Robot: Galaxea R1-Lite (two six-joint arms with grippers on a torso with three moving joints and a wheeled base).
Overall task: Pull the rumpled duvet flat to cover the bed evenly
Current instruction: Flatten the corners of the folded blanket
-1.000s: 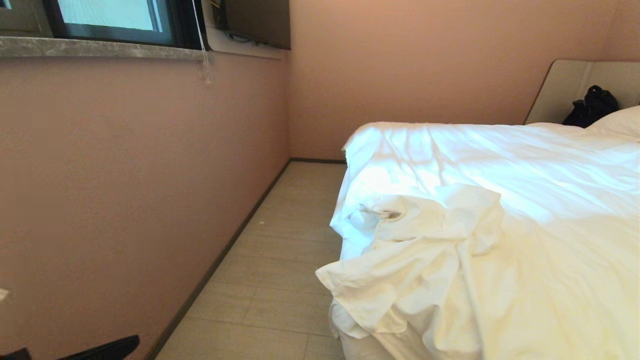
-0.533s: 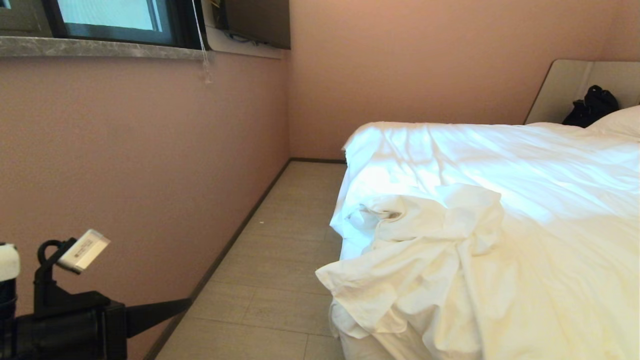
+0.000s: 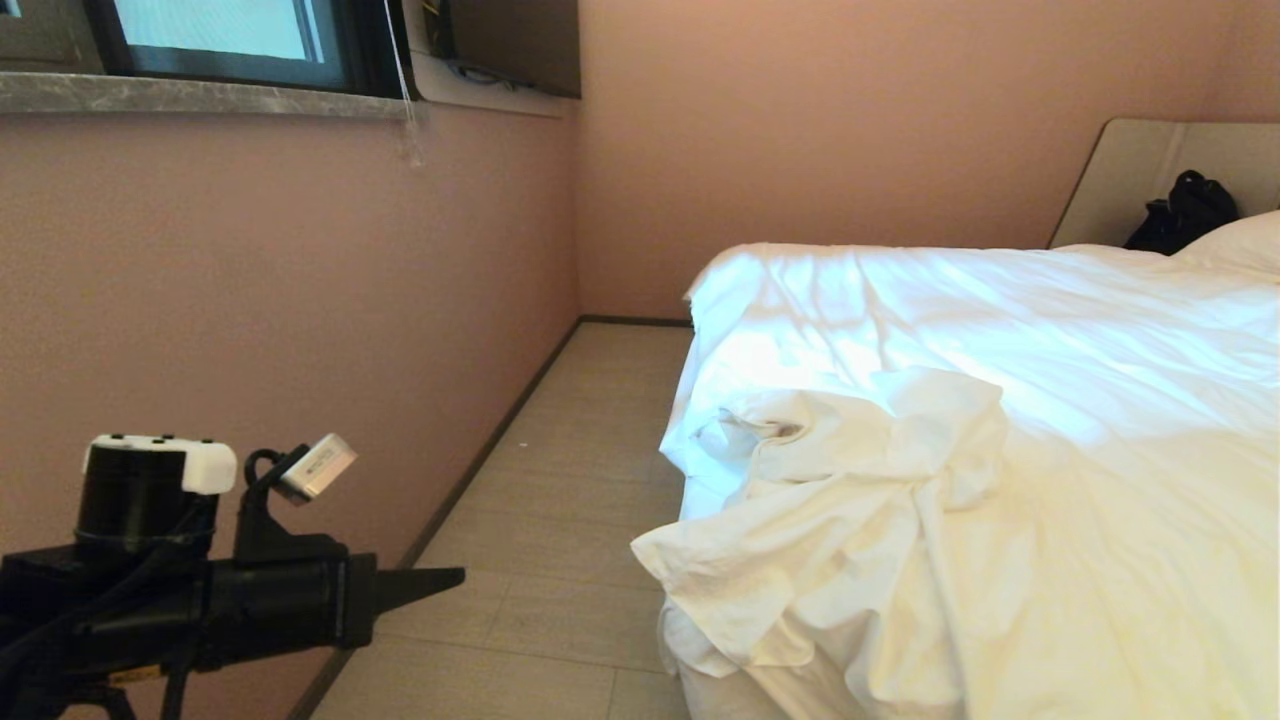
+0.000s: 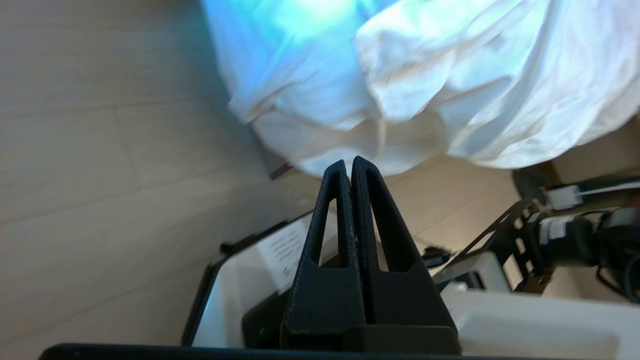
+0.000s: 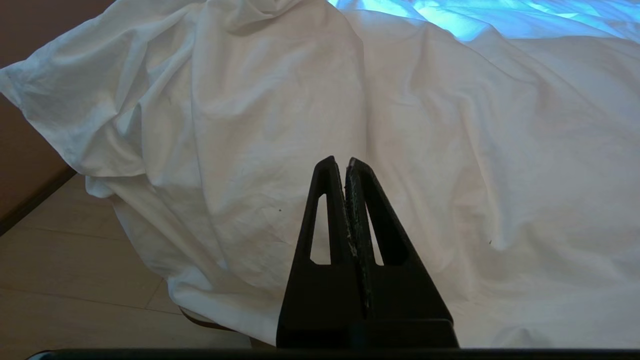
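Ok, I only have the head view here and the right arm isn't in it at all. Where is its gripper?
Observer: In its wrist view the right gripper faces the duvet where it drapes down toward the floor, without touching it.
Operator: Is it holding anything?
Observer: No, its fingers are pressed together with nothing between them.
Operator: And the left one? I only see it side-on.
Observer: The left gripper is shut and empty too, its tips aimed at the duvet's lowest hanging fold and apart from the cloth.
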